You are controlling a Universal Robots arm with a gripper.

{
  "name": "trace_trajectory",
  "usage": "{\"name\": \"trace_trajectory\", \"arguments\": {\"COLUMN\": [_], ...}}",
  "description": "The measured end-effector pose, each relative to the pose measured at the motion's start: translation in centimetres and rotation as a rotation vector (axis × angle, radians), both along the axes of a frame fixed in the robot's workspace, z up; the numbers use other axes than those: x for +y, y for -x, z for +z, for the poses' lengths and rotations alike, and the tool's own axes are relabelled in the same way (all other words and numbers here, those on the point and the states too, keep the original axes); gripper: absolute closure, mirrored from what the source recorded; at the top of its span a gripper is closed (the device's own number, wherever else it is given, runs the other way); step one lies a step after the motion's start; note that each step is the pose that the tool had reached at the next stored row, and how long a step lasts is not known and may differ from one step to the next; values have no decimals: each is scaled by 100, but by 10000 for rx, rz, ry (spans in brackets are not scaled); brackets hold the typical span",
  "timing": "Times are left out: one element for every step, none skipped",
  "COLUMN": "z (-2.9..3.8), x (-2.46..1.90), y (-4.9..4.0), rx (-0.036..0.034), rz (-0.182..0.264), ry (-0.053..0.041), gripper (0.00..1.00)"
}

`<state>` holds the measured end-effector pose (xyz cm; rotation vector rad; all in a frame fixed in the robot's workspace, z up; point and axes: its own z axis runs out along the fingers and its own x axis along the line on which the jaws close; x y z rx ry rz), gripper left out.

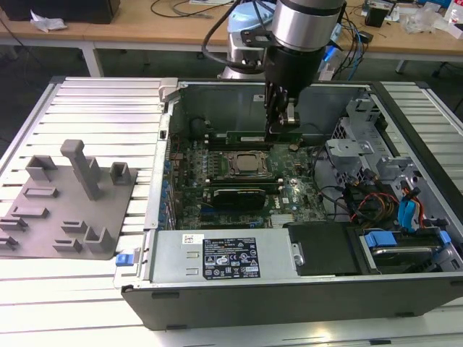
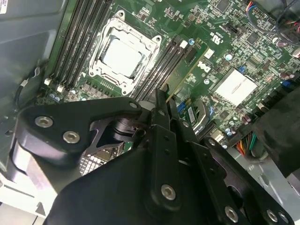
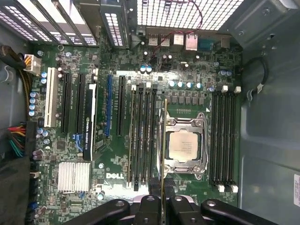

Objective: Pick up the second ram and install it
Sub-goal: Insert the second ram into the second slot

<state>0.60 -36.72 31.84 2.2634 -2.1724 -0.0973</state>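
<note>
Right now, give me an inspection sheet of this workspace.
Surface: slatted metal table carrying an open computer case.
Job's things: second ram edge-on beside the processor socket, above the motherboard.
Clutter: grey fixture plate at the exterior view's left.
Grippers: claw shut on the ram.
Cables: coloured bundle near the drive bays.
Surroundings: benches behind.

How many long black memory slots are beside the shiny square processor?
8. Four memory slots lie on one side of the processor, four on the other. The second ram in the gripper may hide another.
</note>
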Motion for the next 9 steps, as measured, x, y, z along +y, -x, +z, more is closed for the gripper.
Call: {"name": "trace_trajectory", "arguments": {"z": [-23,-37,-48,-63,-98,-131,-149,-167,-178], "x": [0,0,0,0,0,0,0,0,-1], "y": [0,0,0,0,0,0,0,0,0], "rx": [0,-1,-1,-1,-1,0,-1,-1,0], "rz": [0,0,0,0,-1,0,0,-1,-1], "ry": [-2,0,0,0,-1,0,-1,-1,0], "gripper": [86,86,86,86,86,86,86,86,86]}}
